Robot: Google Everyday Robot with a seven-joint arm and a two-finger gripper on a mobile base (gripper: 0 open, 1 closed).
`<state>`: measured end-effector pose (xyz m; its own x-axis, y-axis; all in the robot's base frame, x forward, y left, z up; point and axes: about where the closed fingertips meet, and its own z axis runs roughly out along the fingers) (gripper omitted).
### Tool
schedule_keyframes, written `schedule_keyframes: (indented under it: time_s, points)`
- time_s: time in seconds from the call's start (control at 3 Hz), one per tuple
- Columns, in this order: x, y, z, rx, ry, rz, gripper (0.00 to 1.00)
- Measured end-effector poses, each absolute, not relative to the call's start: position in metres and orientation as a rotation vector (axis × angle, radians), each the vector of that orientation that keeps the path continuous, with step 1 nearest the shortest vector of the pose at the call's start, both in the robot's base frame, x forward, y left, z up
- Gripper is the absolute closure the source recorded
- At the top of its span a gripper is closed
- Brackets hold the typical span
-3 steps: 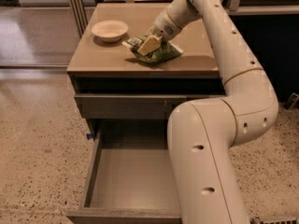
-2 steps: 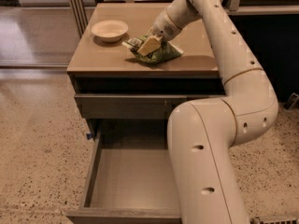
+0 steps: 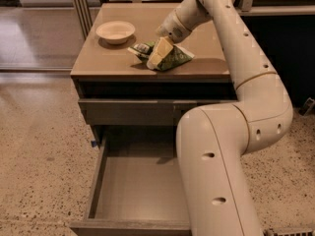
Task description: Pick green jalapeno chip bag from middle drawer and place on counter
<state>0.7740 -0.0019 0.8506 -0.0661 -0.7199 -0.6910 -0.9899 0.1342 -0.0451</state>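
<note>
The gripper (image 3: 157, 54) is down on the green chip bag (image 3: 176, 58), to the right of the white bowl (image 3: 115, 31) (it is open and does not clamp the bag). The bag lies crumpled on the counter (image 3: 108, 63), near the bowl but apart from it. Lower than the bowl and nearer to the camera, the middle drawer (image 3: 133, 191) stands pulled out. The 1 arm (image 3: 231, 132) rises at its right side.

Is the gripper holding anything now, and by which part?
No, nothing: the gripper is at the middle of the green jalapeno chip bag, which lies on the counter.
</note>
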Motion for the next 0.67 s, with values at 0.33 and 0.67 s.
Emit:
schedule_keyframes:
  time_s: [0.33,0.67]
  points:
    - [0.7740,-0.0019,0.8506,-1.642,1.845,0.610,0.00]
    - [0.7764,-0.0008,0.8558,-1.631,1.832,0.601,0.00]
